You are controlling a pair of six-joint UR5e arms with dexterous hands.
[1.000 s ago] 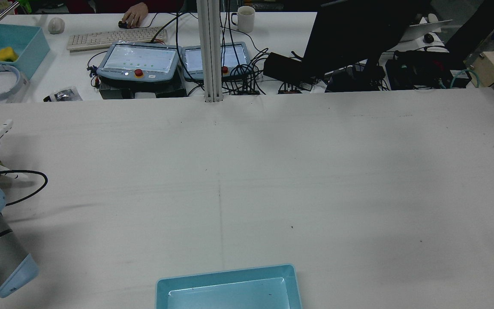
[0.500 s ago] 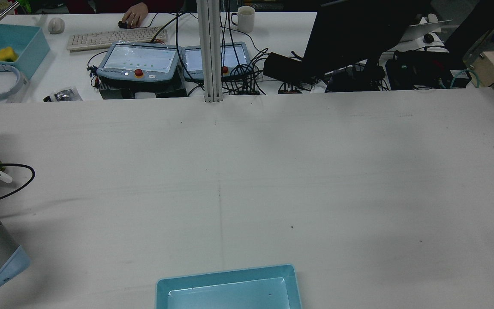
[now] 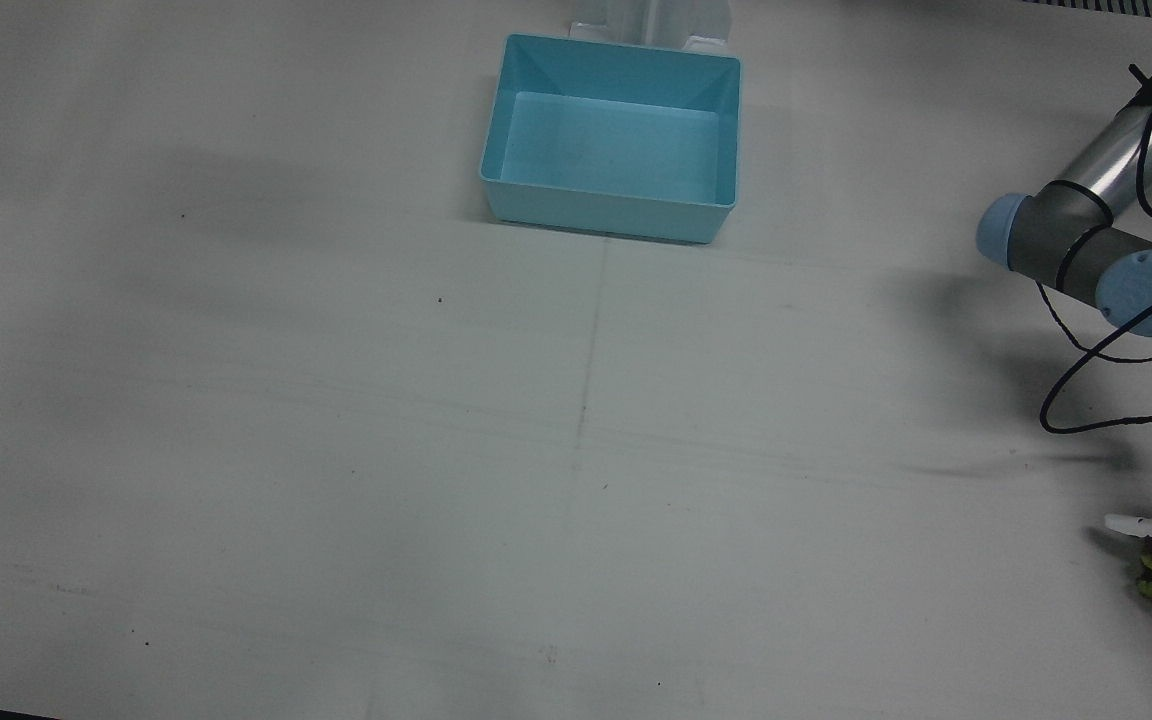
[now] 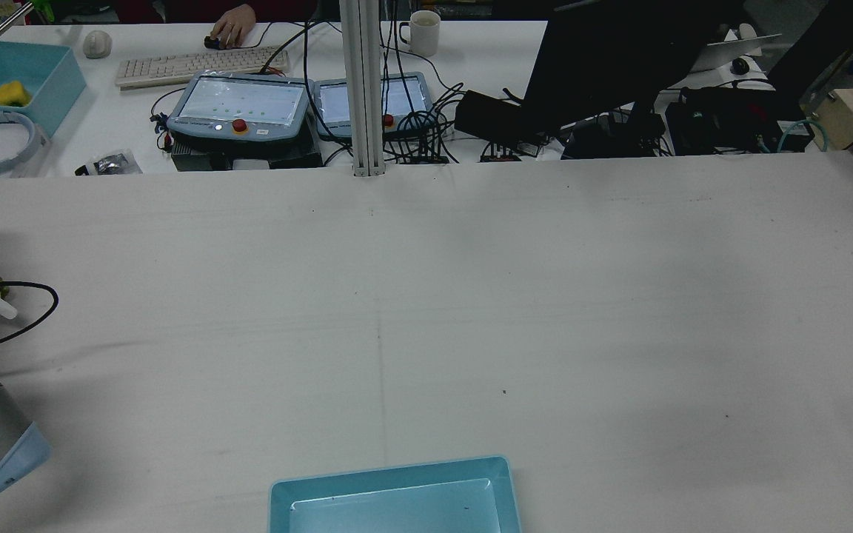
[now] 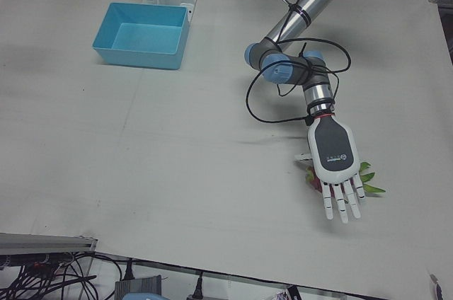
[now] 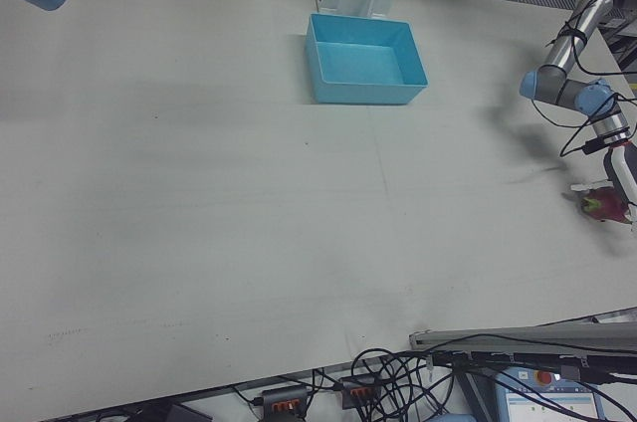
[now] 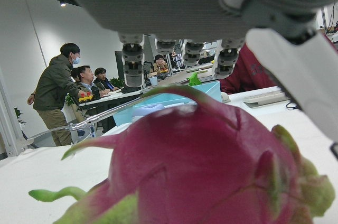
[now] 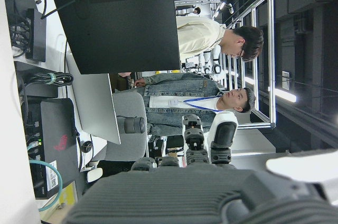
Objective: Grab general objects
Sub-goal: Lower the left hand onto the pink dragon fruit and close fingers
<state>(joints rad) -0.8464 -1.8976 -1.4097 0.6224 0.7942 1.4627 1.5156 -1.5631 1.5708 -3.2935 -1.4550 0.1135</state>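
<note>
Blue bin (image 3: 611, 155) empty at the worktop's (image 3: 336, 450) robot-side edge; left hand (image 5: 337, 162) spread above edge-side dragon fruit (image 5: 311, 177); right hand's (image 8: 211, 182) state unclear.

Besides the dragon fruit, only the blue bin (image 3: 611, 150) stands on the table (image 3: 336, 450); open surface lies all around it.

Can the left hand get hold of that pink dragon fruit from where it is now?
Probably yes. The left hand hangs open right above the dragon fruit, fingers stretched out flat past it, with nothing between them. It would likely only need to lower and curl around it.
</note>
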